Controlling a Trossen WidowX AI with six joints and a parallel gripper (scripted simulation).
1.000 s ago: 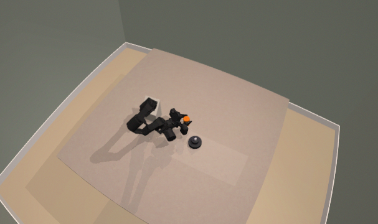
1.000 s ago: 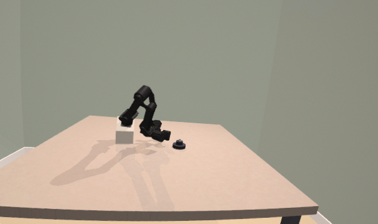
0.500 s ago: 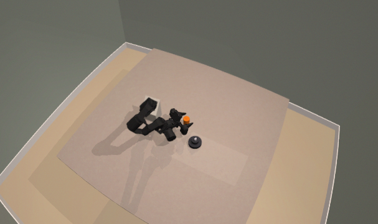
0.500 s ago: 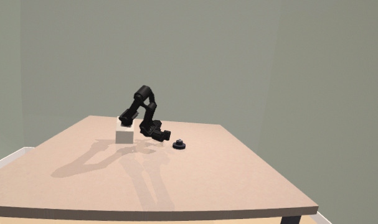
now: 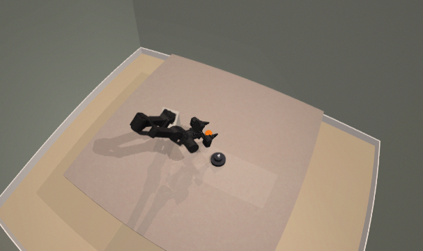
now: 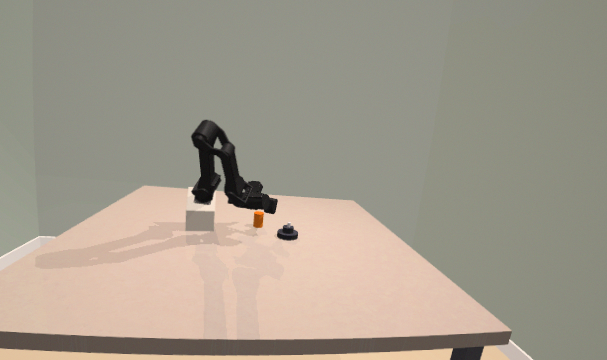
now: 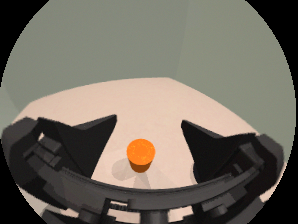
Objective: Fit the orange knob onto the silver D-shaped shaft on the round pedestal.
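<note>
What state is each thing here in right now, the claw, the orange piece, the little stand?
gripper: open wide, holding nothing.
orange knob: upright on the table, loose between the fingers, not on the shaft.
silver shaft: bare, sticking up.
round pedestal: on the table, apart from the knob.

Bare test room: lone table [image 6: 333,300], plain grey-green walls [image 6: 333,75].
</note>
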